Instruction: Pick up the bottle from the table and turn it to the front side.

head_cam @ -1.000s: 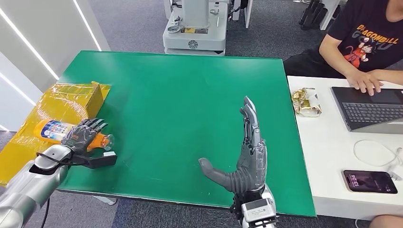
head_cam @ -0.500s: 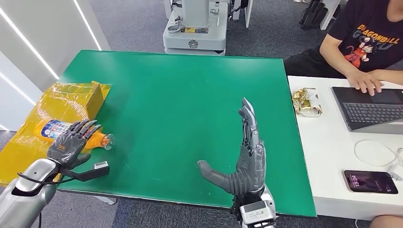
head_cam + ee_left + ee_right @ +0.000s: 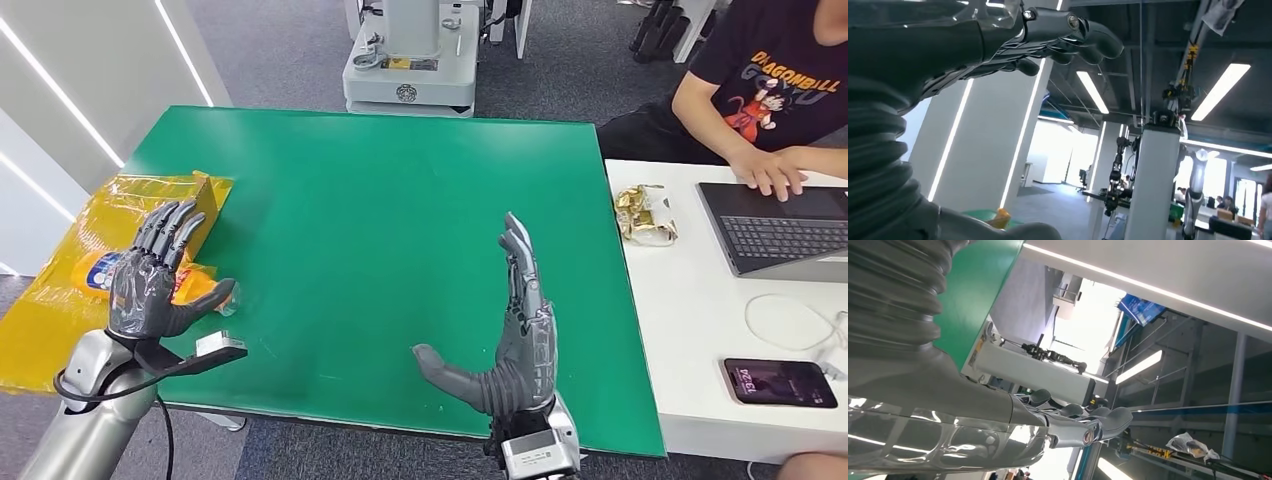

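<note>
The left hand [image 3: 150, 285] was raised with fingers spread, holding nothing, in front of the orange bottle [image 3: 200, 287], which lay on its side on the yellow sheet [image 3: 60, 320] at the green table's [image 3: 400, 200] edge, likely within easy reach. The right hand [image 3: 515, 335] stood flat and empty mid-table. The bottle's blue-and-white label [image 3: 100, 272] was unreadable.

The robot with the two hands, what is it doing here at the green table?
The humanoid robot stands at the green table with both hands raised and open. Its left hand is above an orange bottle that lies on its side on yellow wrapping at the table's left edge; it holds nothing. The right hand is upright over the table, also with nothing in it. A person types on a laptop at the white desk beside.
</note>
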Controlling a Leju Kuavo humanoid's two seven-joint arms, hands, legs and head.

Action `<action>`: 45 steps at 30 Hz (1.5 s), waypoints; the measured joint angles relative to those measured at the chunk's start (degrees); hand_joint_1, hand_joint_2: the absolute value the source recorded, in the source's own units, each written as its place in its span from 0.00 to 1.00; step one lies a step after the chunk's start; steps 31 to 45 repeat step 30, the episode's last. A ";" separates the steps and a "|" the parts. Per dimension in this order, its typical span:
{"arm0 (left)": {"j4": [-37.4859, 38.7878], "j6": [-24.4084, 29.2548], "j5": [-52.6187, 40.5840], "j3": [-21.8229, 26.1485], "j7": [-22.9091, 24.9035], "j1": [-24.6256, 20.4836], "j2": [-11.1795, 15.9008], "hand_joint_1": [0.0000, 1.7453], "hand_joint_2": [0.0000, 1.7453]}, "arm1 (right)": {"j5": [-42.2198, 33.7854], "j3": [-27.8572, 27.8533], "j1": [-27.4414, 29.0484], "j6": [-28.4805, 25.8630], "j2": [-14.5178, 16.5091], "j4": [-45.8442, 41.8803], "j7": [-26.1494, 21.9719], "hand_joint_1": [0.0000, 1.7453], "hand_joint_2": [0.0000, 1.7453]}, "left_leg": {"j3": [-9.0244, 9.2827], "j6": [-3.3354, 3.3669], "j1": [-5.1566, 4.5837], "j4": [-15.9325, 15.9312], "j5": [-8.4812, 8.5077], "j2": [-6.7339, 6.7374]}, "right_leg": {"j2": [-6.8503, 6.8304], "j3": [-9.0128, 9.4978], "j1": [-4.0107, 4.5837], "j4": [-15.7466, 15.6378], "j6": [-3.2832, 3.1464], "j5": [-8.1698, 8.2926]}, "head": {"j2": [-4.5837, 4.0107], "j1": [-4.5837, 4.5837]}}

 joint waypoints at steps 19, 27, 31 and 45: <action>-1.64 -19.51 58.97 -10.68 -4.80 -4.53 -22.02 0.00 1.00 | -1.06 1.06 0.68 -2.70 -0.31 -0.82 -0.21 0.00 1.00 | -0.05 0.12 -0.04 0.05 -0.07 -0.05 | -0.05 0.04 -0.03 -0.11 0.13 0.08 | 0.00 0.00; -3.35 -20.21 61.68 -11.86 -5.23 -1.14 -26.80 0.00 1.00 | -0.19 1.75 0.75 -3.21 -0.31 -1.23 0.77 0.00 1.00 | -0.06 0.14 -0.01 0.01 -0.09 -0.05 | -0.06 0.01 -0.01 -0.10 0.11 0.04 | 0.00 -0.01; -3.68 -21.02 60.11 -11.80 -5.33 0.10 -27.17 0.00 1.00 | 0.62 1.83 1.06 -3.04 -0.31 -1.31 1.22 0.00 1.00 | -0.06 0.14 -0.01 0.00 -0.09 -0.02 | -0.03 0.01 -0.01 -0.09 0.10 0.04 | 0.00 -0.01; -3.68 -21.02 60.11 -11.80 -5.33 0.10 -27.17 0.00 1.00 | 0.62 1.83 1.06 -3.04 -0.31 -1.31 1.22 0.00 1.00 | -0.06 0.14 -0.01 0.00 -0.09 -0.02 | -0.03 0.01 -0.01 -0.09 0.10 0.04 | 0.00 -0.01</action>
